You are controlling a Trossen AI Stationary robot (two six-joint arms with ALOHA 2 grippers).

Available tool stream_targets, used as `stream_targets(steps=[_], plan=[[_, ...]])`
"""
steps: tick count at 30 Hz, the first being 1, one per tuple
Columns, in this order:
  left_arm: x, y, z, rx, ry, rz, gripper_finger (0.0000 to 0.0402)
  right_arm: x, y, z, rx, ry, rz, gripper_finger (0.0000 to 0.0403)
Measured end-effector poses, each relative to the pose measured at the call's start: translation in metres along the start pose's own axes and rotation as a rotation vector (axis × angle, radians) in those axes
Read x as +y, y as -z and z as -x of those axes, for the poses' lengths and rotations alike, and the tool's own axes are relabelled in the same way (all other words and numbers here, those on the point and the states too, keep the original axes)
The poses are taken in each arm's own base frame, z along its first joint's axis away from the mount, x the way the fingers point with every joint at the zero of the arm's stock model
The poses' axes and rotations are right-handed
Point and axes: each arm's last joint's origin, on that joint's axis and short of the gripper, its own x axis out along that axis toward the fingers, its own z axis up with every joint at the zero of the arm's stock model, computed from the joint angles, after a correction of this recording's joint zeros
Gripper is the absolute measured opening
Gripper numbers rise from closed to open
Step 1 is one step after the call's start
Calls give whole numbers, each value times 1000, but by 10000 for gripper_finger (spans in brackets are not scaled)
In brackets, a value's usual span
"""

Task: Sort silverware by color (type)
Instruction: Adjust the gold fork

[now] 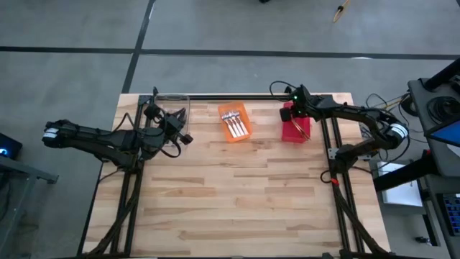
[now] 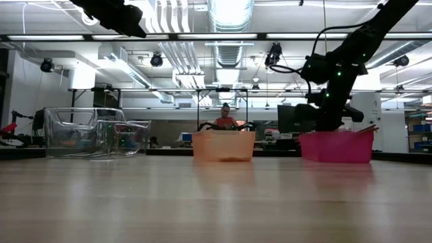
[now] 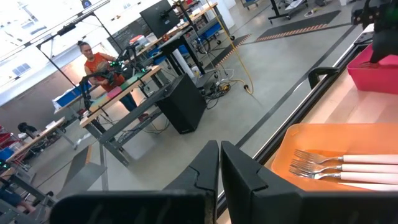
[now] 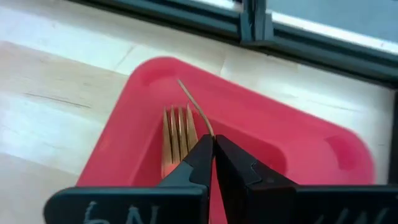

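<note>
Over the red bin (image 1: 295, 129) the right gripper (image 4: 213, 152) is held low, its jaws brought together. Directly ahead of the fingertips a single gold fork (image 4: 177, 140) is seen lying on the bin floor, and one thin gold handle (image 4: 196, 109) rises in a curve from just beyond the tips; whether that handle is pinched between the jaws or merely lies under them cannot be told.

The left gripper (image 3: 219, 165) is kept beside the clear bin (image 2: 94, 131), jaws together on nothing. Past its fingertips, inside the orange bin (image 3: 298, 140), white-handled forks (image 3: 342, 168) are laid side by side, handles pointing away from the tines. No cutlery is seen loose on the table (image 1: 237, 194), so the sorting is judged nearly or fully done.

The forks are judged light, stiff and slick, being slim polished metal; they are likely to pivot or slide if taken near one end. A hold across the handle, close to the neck where the balance lies, is judged best. Where forks lie packed together, one may be dragged along with another, so a single handle standing clear of the rest is the place to be taken.
</note>
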Motion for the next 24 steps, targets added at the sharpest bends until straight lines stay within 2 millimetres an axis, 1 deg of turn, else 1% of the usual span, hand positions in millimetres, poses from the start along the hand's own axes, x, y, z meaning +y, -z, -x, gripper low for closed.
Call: stream_targets(steps=[9,24], plan=[[0,0,0,0,0,0,1,-4,-4,20,-57,6,7,8],[0,0,0,-2,0,4,1,-8,-6,45,-129,-21,16,8]])
